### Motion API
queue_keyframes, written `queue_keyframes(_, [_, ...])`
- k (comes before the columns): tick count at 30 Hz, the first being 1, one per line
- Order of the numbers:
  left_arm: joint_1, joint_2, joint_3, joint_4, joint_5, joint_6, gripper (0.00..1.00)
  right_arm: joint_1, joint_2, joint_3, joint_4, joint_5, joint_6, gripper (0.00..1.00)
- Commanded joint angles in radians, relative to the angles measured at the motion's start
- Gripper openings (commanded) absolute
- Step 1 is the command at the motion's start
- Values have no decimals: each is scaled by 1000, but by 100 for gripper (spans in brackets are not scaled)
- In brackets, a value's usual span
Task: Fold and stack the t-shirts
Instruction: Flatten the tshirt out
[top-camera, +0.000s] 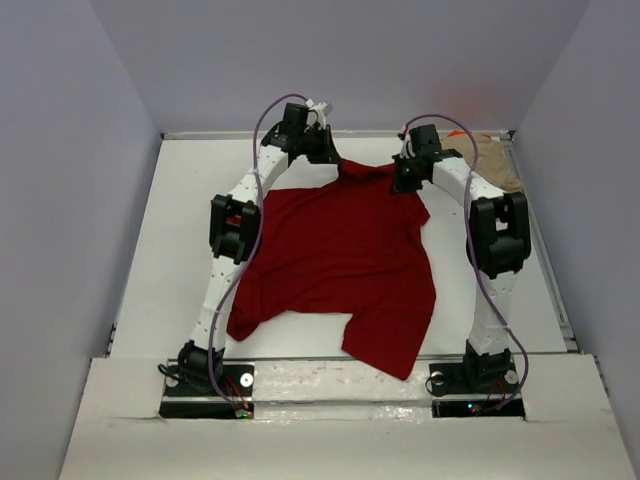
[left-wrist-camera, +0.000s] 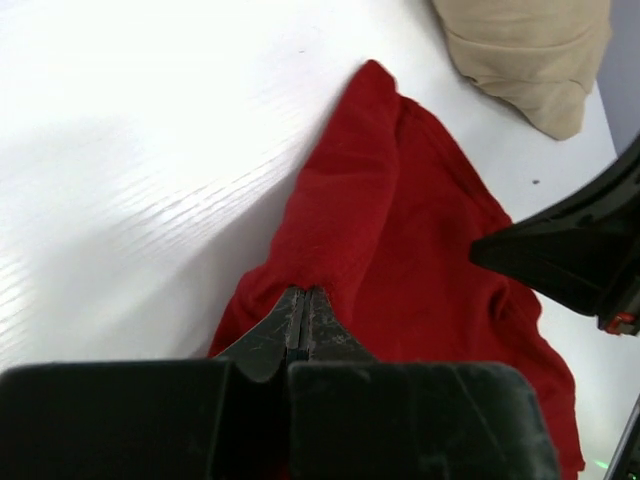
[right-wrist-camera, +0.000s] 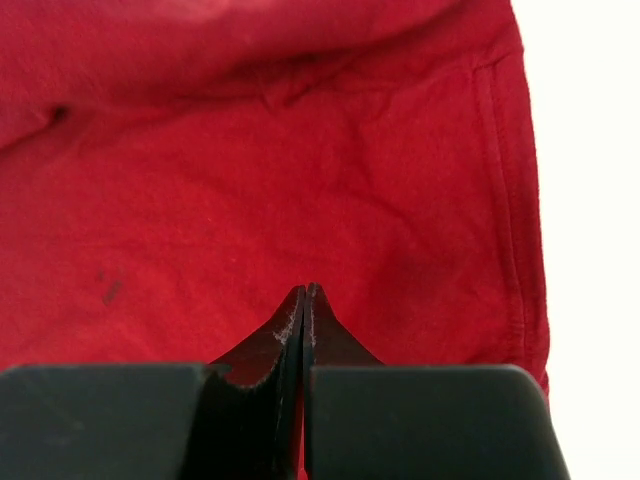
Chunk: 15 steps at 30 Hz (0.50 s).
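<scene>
The dark red t-shirt (top-camera: 340, 260) lies spread across the middle of the white surface (top-camera: 170, 230) between the two arms, with its hem toward the bases. At the shirt's far edge the left gripper (left-wrist-camera: 303, 297) is clenched, pinching a raised ridge of red cloth. The right gripper (right-wrist-camera: 305, 292) is clamped tight with its tips on the red fabric; whether any cloth is caught I cannot tell. The tan t-shirt (top-camera: 497, 165) sits folded in the far right corner
</scene>
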Motion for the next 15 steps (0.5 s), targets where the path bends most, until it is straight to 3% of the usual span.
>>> queue_keyframes(1, [25,16,36,6,-21,-50,3,44,-82,-33,31,-15,4,0])
queue_keyframes(7, [33,45,44,30,-71,-61,21,104,-155,-80,17,-2,5,0])
queue_keyframes(11, [31,77,68,101,-19,-119,32,136,-171,-107,11,14,8,0])
queue_keyframes(12, [31,85,74,110,-8,-131,60,136,-171,-112,10,16,7,0])
queue_keyframes(15, [33,101,77,132,18,-170,99,145,-168,-121,4,25,4,0])
